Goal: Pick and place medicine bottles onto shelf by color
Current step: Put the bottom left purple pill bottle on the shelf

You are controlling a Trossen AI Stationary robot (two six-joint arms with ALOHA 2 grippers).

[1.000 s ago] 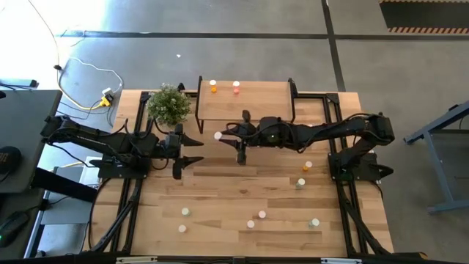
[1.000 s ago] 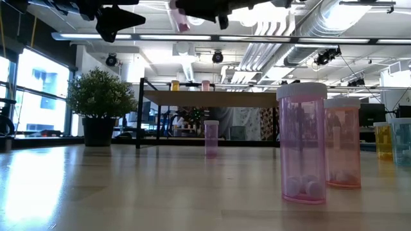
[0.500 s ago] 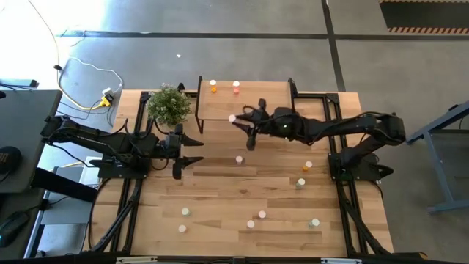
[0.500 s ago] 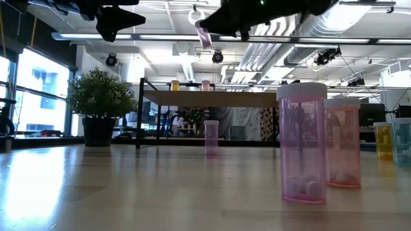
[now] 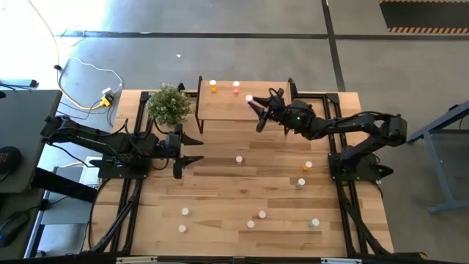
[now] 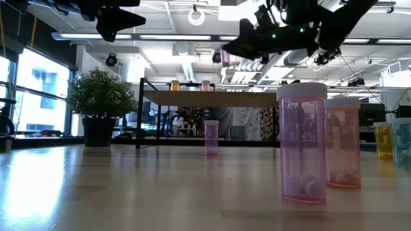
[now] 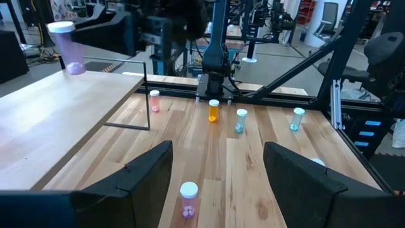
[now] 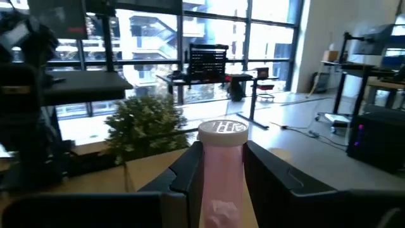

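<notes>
My right gripper (image 5: 256, 110) is shut on a light pink medicine bottle (image 8: 222, 171) with a white cap (image 5: 249, 97), and holds it in the air over the right part of the shelf (image 5: 220, 110). An orange bottle (image 5: 213, 86) and a pink bottle (image 5: 236, 87) stand at the shelf's far edge. Several more bottles stand on the tabletop, among them a pink one (image 5: 239, 159), an orange one (image 5: 308, 166) and a green one (image 5: 300, 182). My left gripper (image 5: 192, 150) waits open at the table's left, level and above the boards. My right gripper pinches the bottle's pink body (image 8: 218, 190) between its two fingers, below the white cap (image 8: 223, 130). The fingers come in level from the table's right side. The bottle stands about upright, cap up, lifted clear above the shelf top (image 6: 225, 58).
A potted plant (image 5: 168, 104) stands at the shelf's left end. Several bottles (image 5: 250, 224) are scattered toward the near edge. In the low view a pink bottle and a peach-coloured one stand close to the camera. The shelf's black frame posts (image 5: 292, 88) rise beside my right arm.
My right gripper has carried the pink bottle from above the table's middle toward the far edge and the right, sinking a little, so it now hangs over the shelf. It has stayed shut on the bottle. The left arm has kept still.
</notes>
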